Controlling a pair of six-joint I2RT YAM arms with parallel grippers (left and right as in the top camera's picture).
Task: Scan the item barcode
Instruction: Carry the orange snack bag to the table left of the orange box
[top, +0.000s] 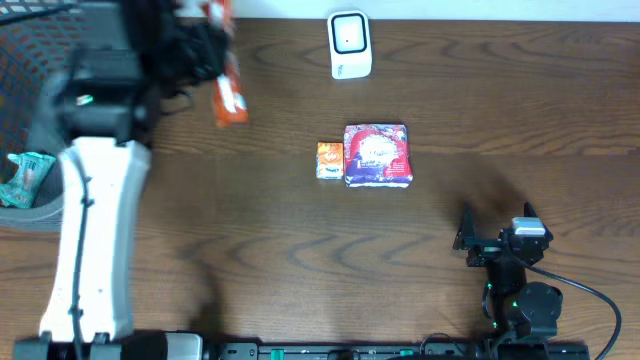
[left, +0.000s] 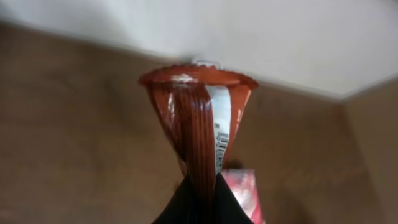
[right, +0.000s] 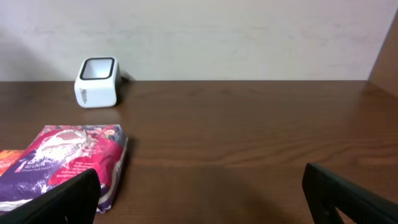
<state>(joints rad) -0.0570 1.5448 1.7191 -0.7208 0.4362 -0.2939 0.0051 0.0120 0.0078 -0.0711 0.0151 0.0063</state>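
Observation:
My left gripper hangs over the table's far left, shut on a slim orange-red snack packet. In the left wrist view the packet stands up from between the closed fingers, and a strip of barcode shows on its white panel. The white scanner stands at the back centre, well to the right of the packet, and also shows from the right wrist. My right gripper rests open near the front right, with nothing between its fingers.
A pink and purple packet and a small orange packet lie mid-table, ahead and left of the right gripper; the right wrist view shows the pink one. A dark mesh basket at the left edge holds a teal item.

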